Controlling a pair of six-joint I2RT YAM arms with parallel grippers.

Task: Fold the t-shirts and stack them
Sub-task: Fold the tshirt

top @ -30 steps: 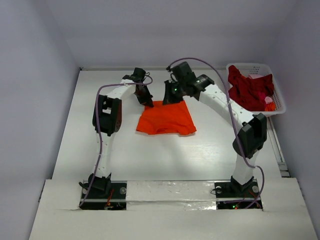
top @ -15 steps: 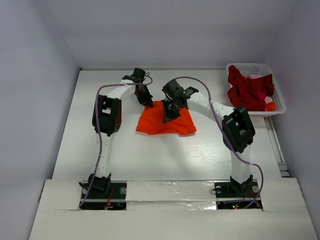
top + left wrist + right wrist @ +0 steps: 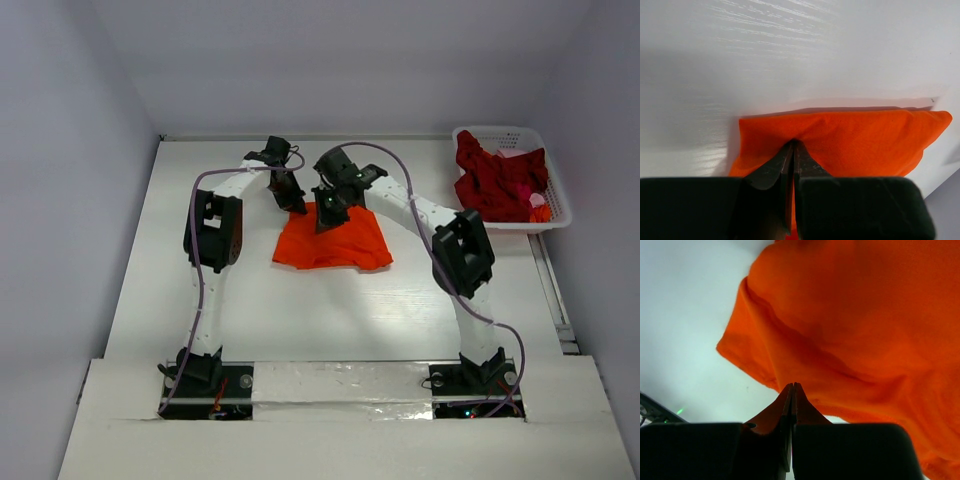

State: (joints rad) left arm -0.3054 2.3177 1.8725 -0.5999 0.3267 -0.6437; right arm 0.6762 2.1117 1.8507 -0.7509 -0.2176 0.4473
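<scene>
A bright orange t-shirt [image 3: 340, 245] lies folded into a rough rectangle at mid-table. My left gripper [image 3: 297, 205] stays at its far left corner; in the left wrist view the left gripper [image 3: 793, 143] is shut, with the orange t-shirt [image 3: 865, 140] puckered round its tips. My right gripper [image 3: 323, 222] hangs over the shirt's far edge, close to the left one. Seen from the right wrist, the right gripper [image 3: 792, 385] is shut, tips at a folded edge of the orange t-shirt [image 3: 865, 315], with no cloth visible between them. Dark red t-shirts [image 3: 497, 180] lie heaped in the basket.
The white lattice basket [image 3: 562, 205] stands at the table's far right edge, with a small orange-pink bit [image 3: 540, 212] at its near corner. Walls close in the table on the left, back and right. Both arm bases are at the near edge.
My right arm swung left and nearer, from beyond the shirt's far edge to over its far left part. The left gripper and the shirt's outline stayed nearly as they were.
</scene>
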